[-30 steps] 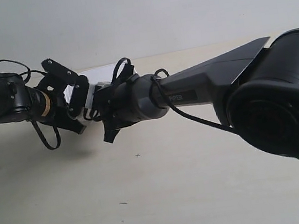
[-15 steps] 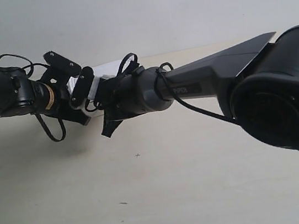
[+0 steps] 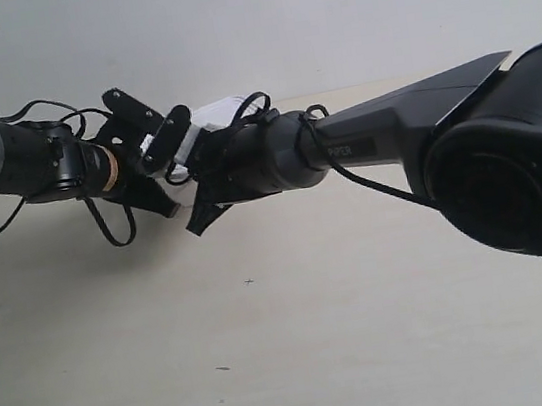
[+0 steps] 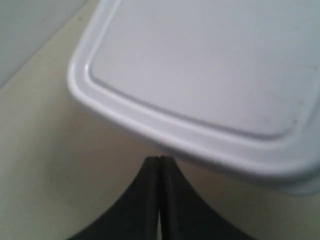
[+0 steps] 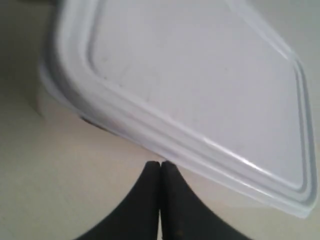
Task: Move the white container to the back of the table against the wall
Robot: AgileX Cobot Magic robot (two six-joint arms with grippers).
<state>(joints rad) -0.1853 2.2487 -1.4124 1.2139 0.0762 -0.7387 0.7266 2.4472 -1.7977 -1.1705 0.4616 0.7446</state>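
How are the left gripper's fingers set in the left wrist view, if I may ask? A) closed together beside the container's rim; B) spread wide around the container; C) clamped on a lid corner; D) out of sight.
A: the left gripper shows its two dark fingers meeting with no gap, tips just beside the rim of the white container.

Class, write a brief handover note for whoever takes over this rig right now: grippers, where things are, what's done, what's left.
Left gripper: shut, holding nothing, tip at the rim of the shallow white rectangular plastic container.
Right gripper: shut, empty, tip at another rim edge.
Container: near the plain grey-white wall; the left wrist view shows a strip of pale cream wood-grain table between them.
Done: container is near the back.
Left: likely close the gap to the wall, then withdraw both arms.
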